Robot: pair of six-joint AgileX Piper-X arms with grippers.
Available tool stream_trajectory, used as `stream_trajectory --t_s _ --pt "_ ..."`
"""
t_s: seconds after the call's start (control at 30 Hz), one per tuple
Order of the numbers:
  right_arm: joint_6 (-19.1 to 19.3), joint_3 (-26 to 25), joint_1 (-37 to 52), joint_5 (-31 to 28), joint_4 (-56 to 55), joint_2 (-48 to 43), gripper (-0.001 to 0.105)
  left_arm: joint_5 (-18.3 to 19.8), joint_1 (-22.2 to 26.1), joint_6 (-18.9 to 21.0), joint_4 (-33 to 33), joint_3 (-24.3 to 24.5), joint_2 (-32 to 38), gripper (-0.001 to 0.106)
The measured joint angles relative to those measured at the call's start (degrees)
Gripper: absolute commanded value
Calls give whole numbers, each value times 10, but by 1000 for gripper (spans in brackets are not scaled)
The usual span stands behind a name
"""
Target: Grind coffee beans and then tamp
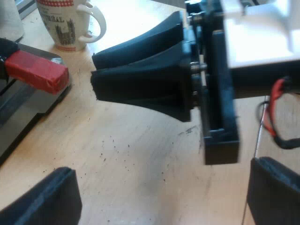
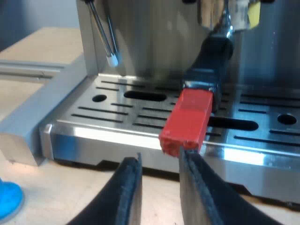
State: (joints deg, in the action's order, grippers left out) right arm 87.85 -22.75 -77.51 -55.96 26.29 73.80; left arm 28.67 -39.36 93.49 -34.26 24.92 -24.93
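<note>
Holder handle (image 2: pixel 211 56) locked in machine (image 2: pixel 154 33) front, red end (image 2: pixel 187 122) over drip tray (image 2: pixel 93 136). Right gripper (image 2: pixel 161 159) just short of red end, fingers narrowly parted, empty. Left gripper (image 1: pixel 159 168) spread wide, empty, over table (image 1: pixel 140 154). Risk: gap looks barely as wide as red end, so tips may butt it, or off-centre pinch may slip.

Coffee-making station: pale wooden worktop (image 1: pixel 140 159) flecked with grounds (image 1: pixel 104 153), steel espresso machine (image 2: pixel 154 42), slotted drip tray (image 2: pixel 117 136), printed mug (image 1: pixel 65 23).
</note>
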Motion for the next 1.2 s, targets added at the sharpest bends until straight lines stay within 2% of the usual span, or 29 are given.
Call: stream_trajectory --t_s 0.13,0.17,0.27,0.33,0.53,0.7,0.77,0.8,0.9,1.0,1.2 --pt "-7 0 0 0 -4 12 26 0 0 0 -21 0 33 74" --pt "-11 0 0 0 -7 13 35 0 0 0 -24 0 42 74" --pt "-13 -13 0 -5 -13 14 50 0 0 0 -25 0 60 74" --pt "-13 -31 0 -5 -23 14 55 0 0 0 -25 0 61 74" --pt "-15 -99 9 -9 -114 14 56 0 0 0 -26 0 61 74" --pt "-44 -172 44 -4 -225 14 56 0 0 0 -26 0 61 74" --pt "-53 -184 54 7 -245 14 56 0 0 0 -26 0 61 74" --pt "-60 -193 61 14 -263 14 56 0 0 0 -26 0 61 74" --pt "-117 -248 106 87 -381 14 56 0 0 0 -26 0 61 74" --pt "-134 -273 139 144 -447 14 56 0 0 0 -26 0 61 74" --pt "-150 -278 174 242 -485 15 56 0 0 0 -26 0 61 74"
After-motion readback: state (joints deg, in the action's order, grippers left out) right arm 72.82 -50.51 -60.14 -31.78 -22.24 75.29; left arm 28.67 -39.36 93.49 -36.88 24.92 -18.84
